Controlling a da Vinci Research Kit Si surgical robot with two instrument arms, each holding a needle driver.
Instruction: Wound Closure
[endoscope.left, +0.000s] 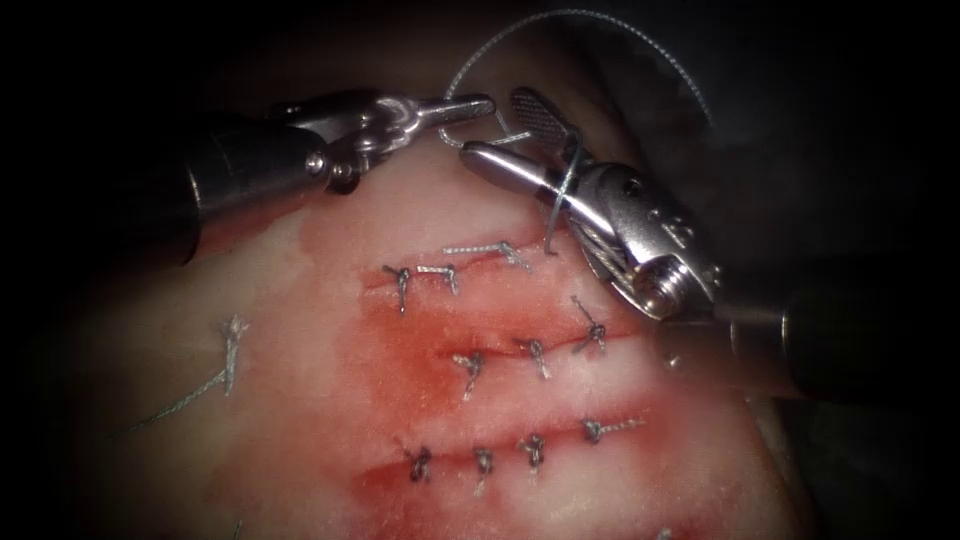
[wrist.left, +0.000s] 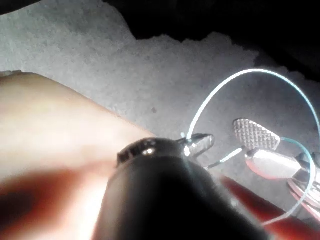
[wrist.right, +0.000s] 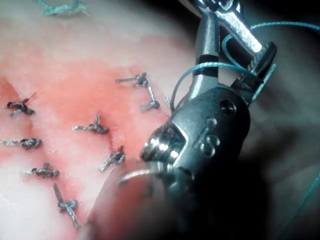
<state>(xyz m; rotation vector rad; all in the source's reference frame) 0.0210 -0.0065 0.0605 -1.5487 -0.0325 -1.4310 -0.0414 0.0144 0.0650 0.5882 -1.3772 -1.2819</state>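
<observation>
Tissue (endoscope.left: 300, 430), endoscope view: three cuts carrying knotted stitches (endoscope.left: 530, 450), most of the closure apparently done; top cut's right end beside the tools. Left tool (endoscope.left: 470, 108) pressed together on thread (endoscope.left: 600, 22). Right tool (endoscope.left: 515, 130) spread, thread wrapped round it. Needle unseen.
Left wrist view: left tool (wrist.left: 202, 144) pinching thread (wrist.left: 240, 77).
Right wrist view: right tool (wrist.right: 235, 45) spread, thread (wrist.right: 200, 67) looped over it, stitches (wrist.right: 92, 127) beside.

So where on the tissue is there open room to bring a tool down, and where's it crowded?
Bare tissue lies left of the knotted stitches, interrupted by one loose thread end, and along the pale strip right of the lowest row. It is crowded at the top: the left tool, shut on the thread, meets the open right tool, with thread looped around its fingers.
</observation>
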